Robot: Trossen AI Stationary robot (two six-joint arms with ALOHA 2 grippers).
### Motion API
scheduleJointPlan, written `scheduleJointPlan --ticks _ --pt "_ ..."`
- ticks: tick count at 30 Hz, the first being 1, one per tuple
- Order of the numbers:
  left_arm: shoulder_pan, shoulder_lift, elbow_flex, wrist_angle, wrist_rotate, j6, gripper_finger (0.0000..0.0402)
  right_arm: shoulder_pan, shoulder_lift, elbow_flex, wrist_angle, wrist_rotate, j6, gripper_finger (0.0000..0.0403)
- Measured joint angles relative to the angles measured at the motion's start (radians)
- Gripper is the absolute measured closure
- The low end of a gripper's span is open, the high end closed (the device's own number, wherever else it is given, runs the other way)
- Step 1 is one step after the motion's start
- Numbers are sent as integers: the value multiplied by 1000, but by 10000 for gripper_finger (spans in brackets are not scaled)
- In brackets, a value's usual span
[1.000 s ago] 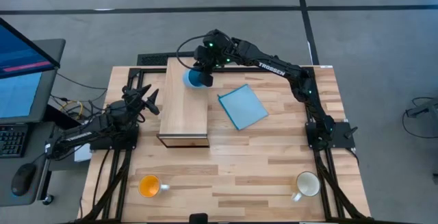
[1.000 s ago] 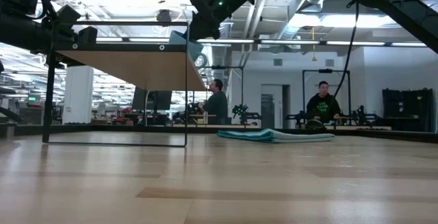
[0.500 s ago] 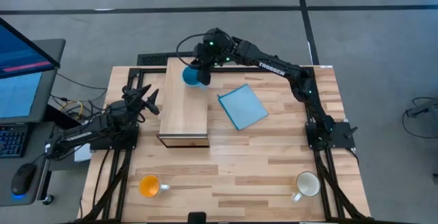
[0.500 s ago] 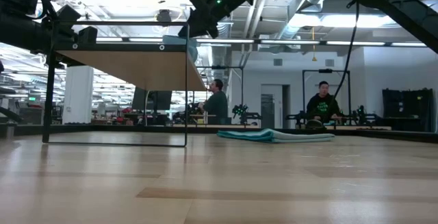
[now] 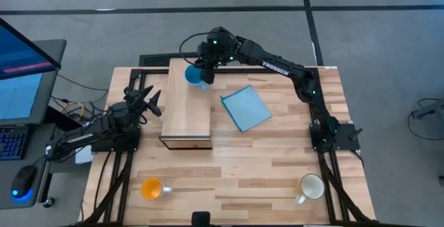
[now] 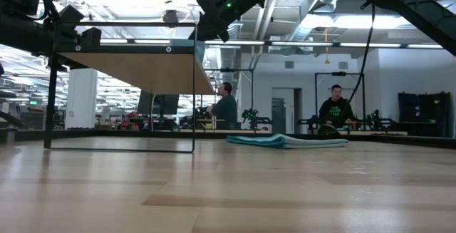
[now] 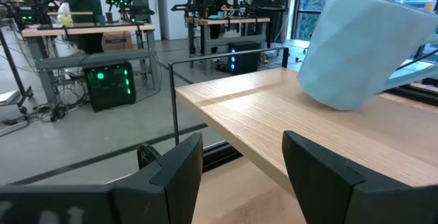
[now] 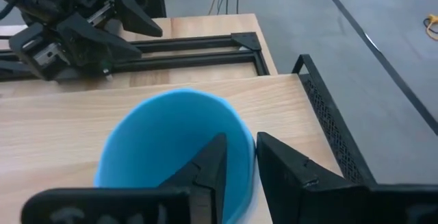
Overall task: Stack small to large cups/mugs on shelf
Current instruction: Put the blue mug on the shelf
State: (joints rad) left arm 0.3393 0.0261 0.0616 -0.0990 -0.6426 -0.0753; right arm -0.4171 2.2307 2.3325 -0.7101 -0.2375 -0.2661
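right gripper (image 5: 206,75) is up at the far end of the shelf (image 5: 186,109), clamped on the rim of the light-blue mug (image 5: 193,76) — one finger inside, one outside, as its own wrist view shows, looking down into the round, smooth, matte-blue hollow. the left wrist view catches what that one can't: the mug's pale outer wall, tilted, its low edge at or just above the light-wood shelf top. from the low view the mug is barely visible behind the dark gripper. the left gripper (image 5: 148,99) waits left of the shelf, fingers spread apart. overhead, the orange mug (image 5: 151,187) sits near-left on the plank table (image 5: 263,164), the cream-white mug (image 5: 311,186) near-right — well apart. a flat blue sheet (image 5: 245,107) lies just right of the shelf.
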Motion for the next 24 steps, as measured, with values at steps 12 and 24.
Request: scheduleJointPlan --ticks 12,24 --pt "0 0 0 0 0 12 207 -11 0 0 8 0 -24 300" --pt "0 0 0 0 0 12 207 10 0 0 8 -1 -13 300"
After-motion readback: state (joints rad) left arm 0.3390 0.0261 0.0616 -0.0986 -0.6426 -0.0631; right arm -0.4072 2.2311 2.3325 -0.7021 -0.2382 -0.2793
